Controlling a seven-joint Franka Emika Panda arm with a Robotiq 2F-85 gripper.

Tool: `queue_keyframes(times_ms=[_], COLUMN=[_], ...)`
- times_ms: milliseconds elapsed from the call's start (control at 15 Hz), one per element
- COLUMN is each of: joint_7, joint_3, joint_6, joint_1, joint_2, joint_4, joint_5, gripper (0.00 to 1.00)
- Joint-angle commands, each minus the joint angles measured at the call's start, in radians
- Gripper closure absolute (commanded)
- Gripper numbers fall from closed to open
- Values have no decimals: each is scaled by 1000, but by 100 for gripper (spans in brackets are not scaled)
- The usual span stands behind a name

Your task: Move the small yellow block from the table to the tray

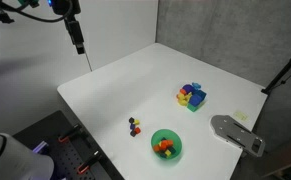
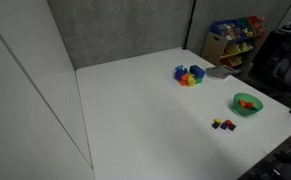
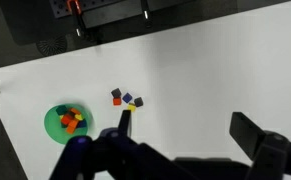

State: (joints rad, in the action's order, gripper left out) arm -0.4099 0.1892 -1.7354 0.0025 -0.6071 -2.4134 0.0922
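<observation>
The small yellow block [image 3: 132, 107] lies on the white table [image 3: 205, 70] in a tight cluster of tiny red and dark blue cubes [image 1: 135, 126], which also shows in an exterior view [image 2: 223, 124]. A grey tray [image 1: 235, 132] sits at the table's edge beyond the green bowl. My gripper [image 1: 77, 40] hangs high above the table, roughly over the cubes. In the wrist view its fingers [image 3: 185, 122] are spread wide and empty, and the left fingertip lines up just below the yellow block in the picture.
A green bowl [image 1: 167, 145] with orange and red pieces stands next to the cubes and shows in the wrist view [image 3: 65, 122]. A blue and multicoloured pile [image 1: 192, 96] lies further along. Grey walls stand behind the table, and toy shelves [image 2: 235, 40] beyond.
</observation>
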Motion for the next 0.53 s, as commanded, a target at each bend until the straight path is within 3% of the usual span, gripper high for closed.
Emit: queue_keyframes(times_ms=[0, 467], joint_7=[-2, -7], joint_3=[-4, -12], joint_6=[2, -69], joint_1=[5, -18], joint_2=[1, 39], joint_4=[2, 13], joint_5=[-3, -23], gripper=[0, 0])
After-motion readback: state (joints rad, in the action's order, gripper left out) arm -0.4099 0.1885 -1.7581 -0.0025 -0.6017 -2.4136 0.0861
